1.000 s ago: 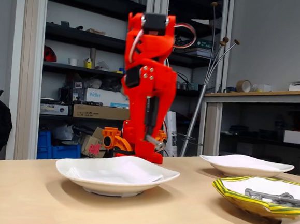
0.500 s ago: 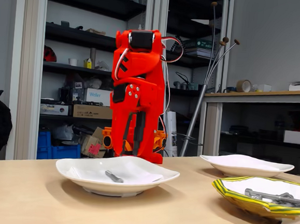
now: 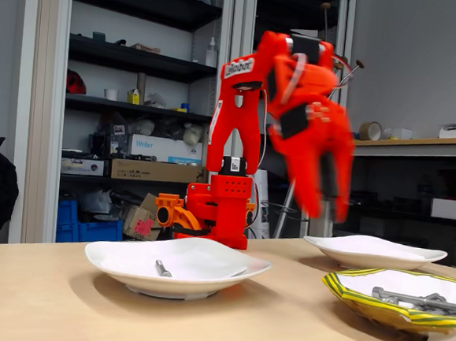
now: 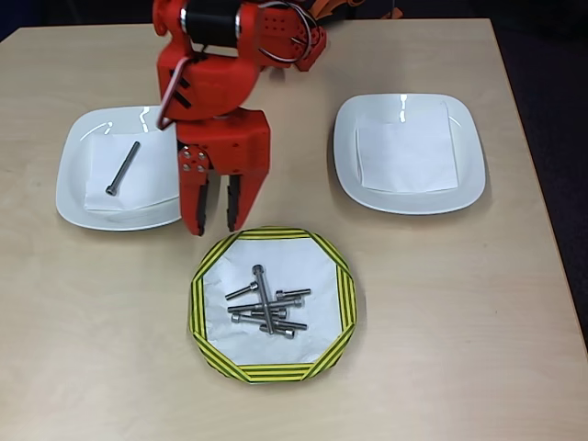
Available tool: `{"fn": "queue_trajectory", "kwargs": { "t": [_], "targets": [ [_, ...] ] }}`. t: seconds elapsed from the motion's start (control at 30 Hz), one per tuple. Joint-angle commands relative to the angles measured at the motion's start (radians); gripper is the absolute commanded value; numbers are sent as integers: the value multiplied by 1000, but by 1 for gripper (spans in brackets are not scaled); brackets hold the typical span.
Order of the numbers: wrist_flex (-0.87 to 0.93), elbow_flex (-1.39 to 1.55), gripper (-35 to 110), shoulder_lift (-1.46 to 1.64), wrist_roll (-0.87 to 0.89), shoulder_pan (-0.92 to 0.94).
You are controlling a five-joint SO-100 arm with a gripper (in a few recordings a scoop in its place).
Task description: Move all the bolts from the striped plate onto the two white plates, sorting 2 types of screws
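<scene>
The bolts (image 4: 266, 306) are bare silver-grey metal with a dull sheen; the striped plate (image 4: 207, 276) looks like matt paper; the two white plates (image 4: 73, 188) are glossy and smooth; the pincer (image 4: 212, 223) is matt red plastic; the surface (image 4: 441, 322) is pale, smooth, wood-look

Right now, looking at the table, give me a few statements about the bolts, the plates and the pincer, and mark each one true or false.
1. One long bolt lies on the left white plate in the overhead view. True.
2. The right white plate holds two bolts. False: it holds a square of white paper and no bolts.
3. The striped plate is bare. False: a pile of bolts lies in it.
4. The pincer is open with nothing between its fingers. True.
5. The pincer is over the right white plate in the overhead view. False: it hangs between the left white plate and the striped plate.
</scene>
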Motion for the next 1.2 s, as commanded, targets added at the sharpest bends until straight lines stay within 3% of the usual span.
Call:
{"fn": "queue_trajectory", "kwargs": {
  "t": [0.0,0.4,0.83,1.17],
  "targets": [
    [-80,-26,14,-17,97,-64],
    [-272,-66,14,-186,100,-109],
    [-319,-124,12,-328,89,-156],
    [-341,-120,2,-380,94,-149]
  ]
}}
